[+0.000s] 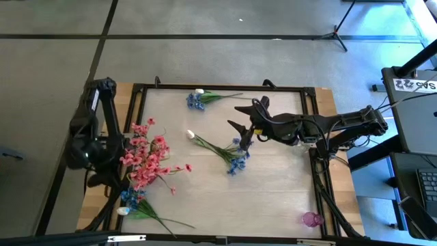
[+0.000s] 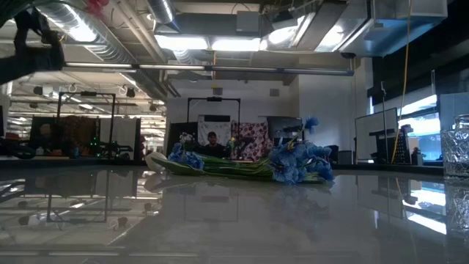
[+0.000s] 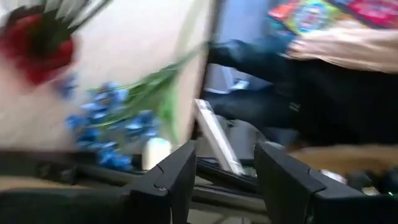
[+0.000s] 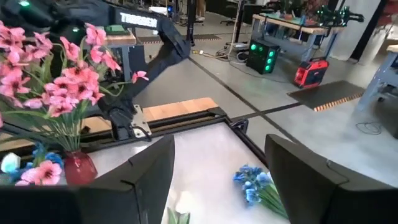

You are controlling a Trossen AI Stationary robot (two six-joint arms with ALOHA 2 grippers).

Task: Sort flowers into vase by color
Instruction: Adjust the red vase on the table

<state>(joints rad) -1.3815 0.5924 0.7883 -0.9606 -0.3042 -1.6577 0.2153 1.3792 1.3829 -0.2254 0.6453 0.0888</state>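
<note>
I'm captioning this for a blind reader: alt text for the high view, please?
Overhead, the right claw hangs open above a blue-and-white sprig at mid-table. Pink flowers stand beside the left arm, another blue sprig lies at the far edge, and a small pink vase sits at the near right.

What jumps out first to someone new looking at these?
The pink flowers massed by the table's left edge, standing in a red vase beside the left arm. Then the right tool, open, above the blue-and-white sprig lying mid-table. A pink glass vase stands empty at the near-right corner.
</note>
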